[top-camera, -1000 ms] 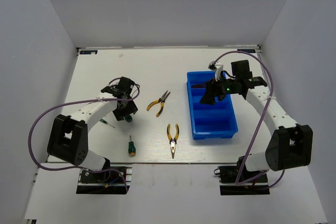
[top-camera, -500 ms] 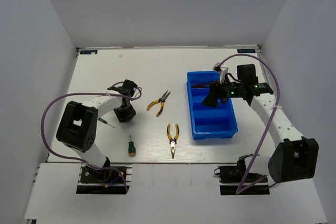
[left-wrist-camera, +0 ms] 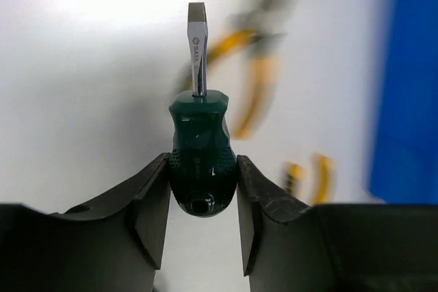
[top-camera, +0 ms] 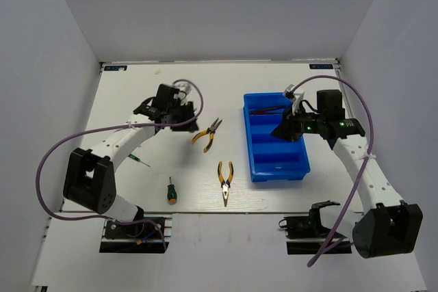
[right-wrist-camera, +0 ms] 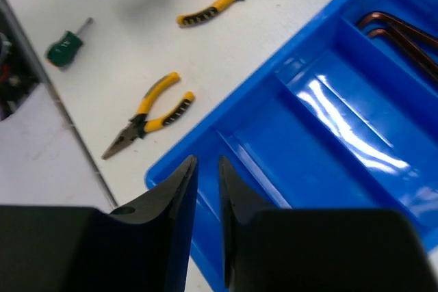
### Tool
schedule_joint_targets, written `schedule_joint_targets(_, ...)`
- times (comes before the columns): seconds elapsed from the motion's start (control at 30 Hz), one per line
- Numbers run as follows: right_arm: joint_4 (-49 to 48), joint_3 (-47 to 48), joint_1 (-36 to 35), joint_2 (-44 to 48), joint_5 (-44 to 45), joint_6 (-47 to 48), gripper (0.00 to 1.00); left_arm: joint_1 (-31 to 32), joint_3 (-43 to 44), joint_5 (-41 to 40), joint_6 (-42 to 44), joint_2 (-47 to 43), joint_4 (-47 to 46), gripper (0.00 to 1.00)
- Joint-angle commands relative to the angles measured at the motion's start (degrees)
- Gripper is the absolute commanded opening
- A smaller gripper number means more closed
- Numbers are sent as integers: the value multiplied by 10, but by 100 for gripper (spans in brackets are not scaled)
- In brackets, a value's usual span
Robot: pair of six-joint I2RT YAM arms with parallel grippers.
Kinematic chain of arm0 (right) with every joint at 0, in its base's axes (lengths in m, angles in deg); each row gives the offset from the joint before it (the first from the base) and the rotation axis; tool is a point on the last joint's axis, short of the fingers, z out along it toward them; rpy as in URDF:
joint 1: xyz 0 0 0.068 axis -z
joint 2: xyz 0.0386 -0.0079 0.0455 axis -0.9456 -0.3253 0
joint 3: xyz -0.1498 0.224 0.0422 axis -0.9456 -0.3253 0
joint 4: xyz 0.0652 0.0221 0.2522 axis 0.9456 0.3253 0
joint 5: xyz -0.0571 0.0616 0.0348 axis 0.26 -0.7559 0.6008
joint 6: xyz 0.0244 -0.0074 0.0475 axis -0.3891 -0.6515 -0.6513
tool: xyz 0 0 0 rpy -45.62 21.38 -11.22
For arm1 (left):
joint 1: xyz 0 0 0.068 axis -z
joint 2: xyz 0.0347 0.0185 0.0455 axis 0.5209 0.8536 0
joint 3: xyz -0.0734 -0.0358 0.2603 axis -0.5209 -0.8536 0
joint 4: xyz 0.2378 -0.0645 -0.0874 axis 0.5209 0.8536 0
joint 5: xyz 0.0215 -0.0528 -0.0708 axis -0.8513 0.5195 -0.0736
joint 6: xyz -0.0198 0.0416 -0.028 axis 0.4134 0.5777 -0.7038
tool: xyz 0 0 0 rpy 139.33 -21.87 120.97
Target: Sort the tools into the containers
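**Green stubby screwdriver in hand, tray still to reach**

Green and squat, the stubby screwdriver sits clamped in the left hand. The two fingers are closed about halfway, pressing on either side of the fat handle, and the flat steel blade points straight out past the fingertips. It appears to be lifted off the desk. Ahead of this hand lie a pair of pliers, blurred in the wrist view, and further ahead, off to its right, the blue tray.

The tool should be light and stiff, with nothing to bend or break. The likely risk is its rounded handle, which could swivel between flat pads. The present hold across the widest part of the handle looks like the right place. The bare blade would be thin and slippery to grip.

The right hand hangs over the tray with its fingers drawn almost together. Only a slim gap remains and nothing is in it. Beneath and beyond its tips the nearer compartments look empty, while hex keys lie in the farthest one.

Outside the tray, to this hand's left, are a second pair of pliers and another green screwdriver. Pliers should be heavier, and their handles may swing on the joint, so gripping across both handles near the joint seems safest.
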Motion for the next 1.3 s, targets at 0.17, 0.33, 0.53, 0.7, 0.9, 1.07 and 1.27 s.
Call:
schedule_joint_targets(0.17, -57, -17, 18, 47, 194, -16, 27, 57, 181, 489, 279, 81, -213, 0)
schedule_joint_targets(0.33, -91, -39, 34, 82, 305, -17, 27, 96, 336, 493, 309, 206, -174, 0)
schedule_joint_targets(0.53, -97, -45, 57, 98, 322, -25, 25, 143, 456, 422, 326, 316, -139, 0)
schedule_joint_targets(0.7, -97, -42, 74, 108, 337, -27, 24, 172, 509, 395, 315, 390, -134, 3)
schedule_joint_targets(0.9, -96, -42, 82, 107, 326, -29, 24, 201, 559, 336, 320, 445, -89, 19)
schedule_joint_targets(1.07, -94, -43, 85, 106, 312, -32, 25, 212, 572, 264, 325, 456, -73, 33)
schedule_joint_targets(1.27, -93, -44, 89, 109, 299, -34, 25, 217, 625, 206, 344, 487, -23, 44)
